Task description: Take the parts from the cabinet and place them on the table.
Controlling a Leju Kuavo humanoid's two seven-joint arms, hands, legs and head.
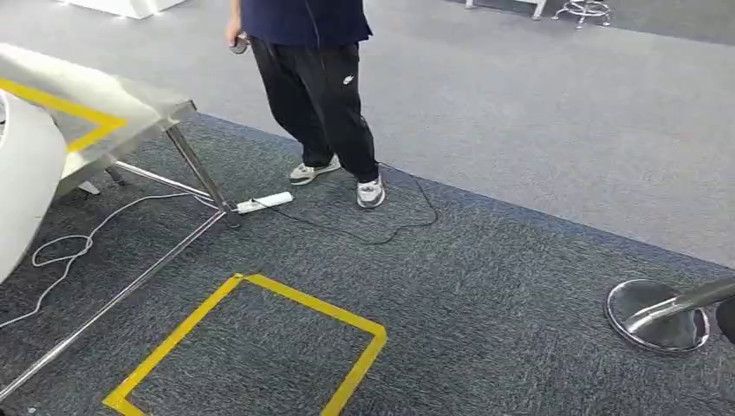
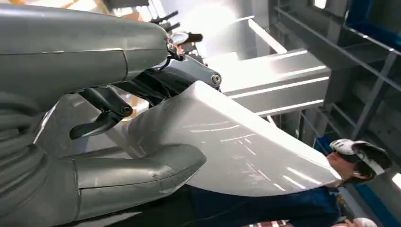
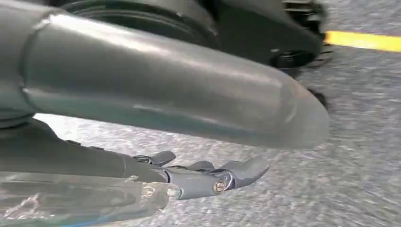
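One white part (image 2: 236,142) sits clamped in our left hand (image 2: 118,137); right hand (image 3: 208,177) hangs apart, empty. Table (image 1: 130,108), upper left: part's glossy skin may slip.

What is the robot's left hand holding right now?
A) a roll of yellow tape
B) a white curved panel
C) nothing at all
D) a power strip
B: in the left wrist view the left hand grips a glossy white curved panel between its thumb and its fingers.
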